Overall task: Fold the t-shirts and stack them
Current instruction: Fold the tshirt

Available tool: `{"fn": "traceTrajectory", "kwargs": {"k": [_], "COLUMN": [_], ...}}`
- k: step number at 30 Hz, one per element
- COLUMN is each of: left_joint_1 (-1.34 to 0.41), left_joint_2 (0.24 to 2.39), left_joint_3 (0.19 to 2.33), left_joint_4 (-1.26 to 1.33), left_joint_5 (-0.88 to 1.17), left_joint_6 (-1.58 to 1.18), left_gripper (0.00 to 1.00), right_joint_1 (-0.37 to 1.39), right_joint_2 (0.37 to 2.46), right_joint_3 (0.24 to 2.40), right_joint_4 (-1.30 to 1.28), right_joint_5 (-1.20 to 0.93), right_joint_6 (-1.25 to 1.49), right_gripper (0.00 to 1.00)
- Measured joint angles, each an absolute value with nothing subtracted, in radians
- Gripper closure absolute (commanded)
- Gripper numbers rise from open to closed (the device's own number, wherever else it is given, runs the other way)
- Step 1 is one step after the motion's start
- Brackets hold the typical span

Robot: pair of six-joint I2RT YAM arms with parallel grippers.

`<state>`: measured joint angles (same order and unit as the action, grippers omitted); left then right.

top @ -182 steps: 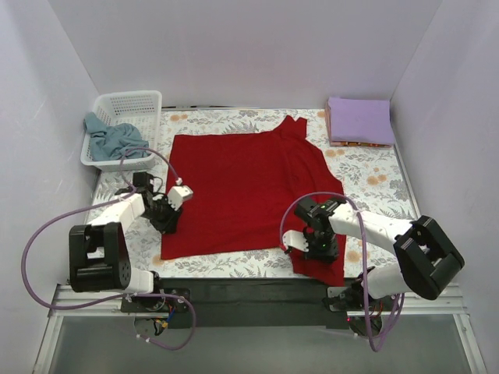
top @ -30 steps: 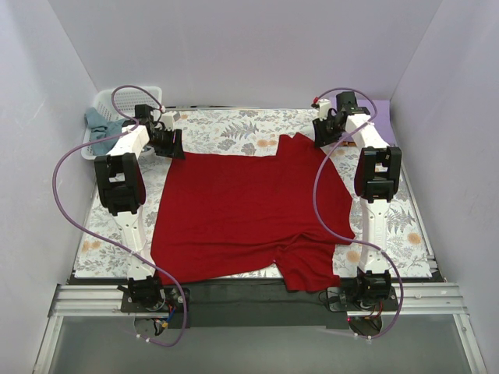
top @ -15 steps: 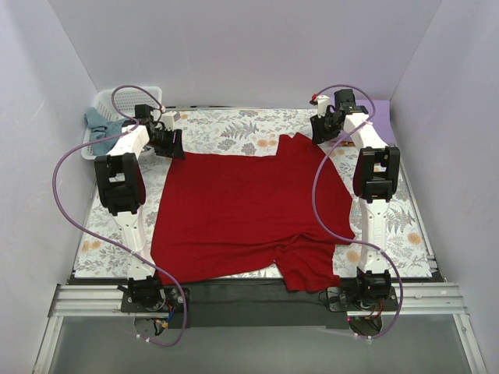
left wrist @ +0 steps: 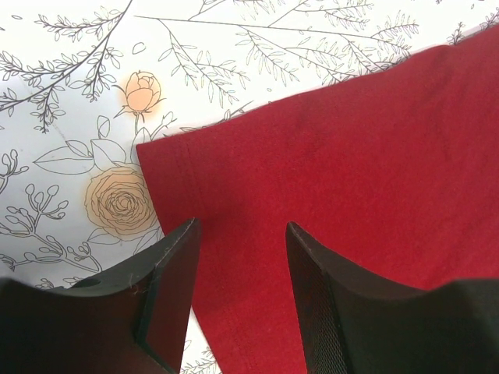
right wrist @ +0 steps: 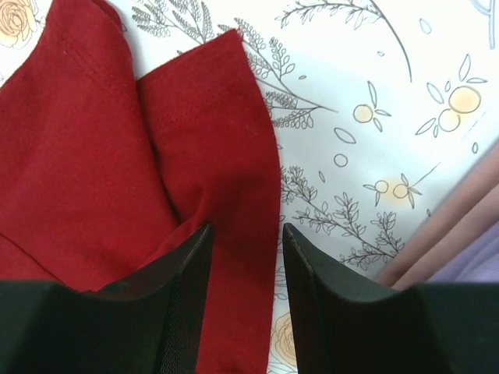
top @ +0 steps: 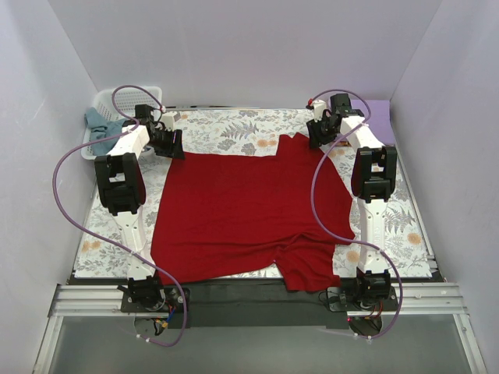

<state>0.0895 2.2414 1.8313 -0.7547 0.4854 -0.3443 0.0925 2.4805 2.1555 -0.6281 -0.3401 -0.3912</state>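
The deep red t-shirt lies spread on the floral table cloth, its near right part bunched and hanging over the front edge. My left gripper is open over the shirt's far left corner, its jaws straddling the hem. My right gripper is open over the far right corner, where a folded flap of red cloth lies. The folded pale lavender t-shirt sits at the far right, mostly behind the right arm. The blue-grey t-shirt lies in the basket.
The white lattice basket stands at the far left corner. The floral table cloth covers the table. White walls close in the left, back and right sides. Purple cables loop from both arms.
Since 6 s ago both arms have swung from the shirt's near edge to its far corners. In the last second the right gripper has shifted slightly left; the left arm is still.
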Motion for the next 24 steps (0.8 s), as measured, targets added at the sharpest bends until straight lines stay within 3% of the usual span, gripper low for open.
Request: {"fn": "traceTrajectory", "kwargs": {"k": [5, 8, 10, 24], "left_joint_1": [0.089, 0.089, 0.089, 0.089], "left_joint_2": [2.241, 2.242, 2.247, 2.268], "left_joint_3": [1.831, 1.831, 1.835, 1.898], "left_joint_4": [-0.754, -0.755, -0.756, -0.712], "left_joint_5": [0.484, 0.482, 0.482, 0.491], "left_joint_6": [-0.344, -0.344, -0.344, -0.256], "left_gripper": [0.53, 0.53, 0.53, 0.55], "right_joint_1": [0.099, 0.099, 0.098, 0.097], "right_joint_2": [2.481, 2.480, 2.474, 2.450], "right_joint_3": [2.146, 2.138, 2.124, 2.101], "right_joint_4": [-0.607, -0.591, -0.573, -0.578], "right_joint_5": [-0.320, -0.305, -0.302, -0.263], "right_joint_6": [-0.402, -0.416, -0.427, -0.426], "right_gripper": [0.63, 0.80, 0.98, 0.99]}}
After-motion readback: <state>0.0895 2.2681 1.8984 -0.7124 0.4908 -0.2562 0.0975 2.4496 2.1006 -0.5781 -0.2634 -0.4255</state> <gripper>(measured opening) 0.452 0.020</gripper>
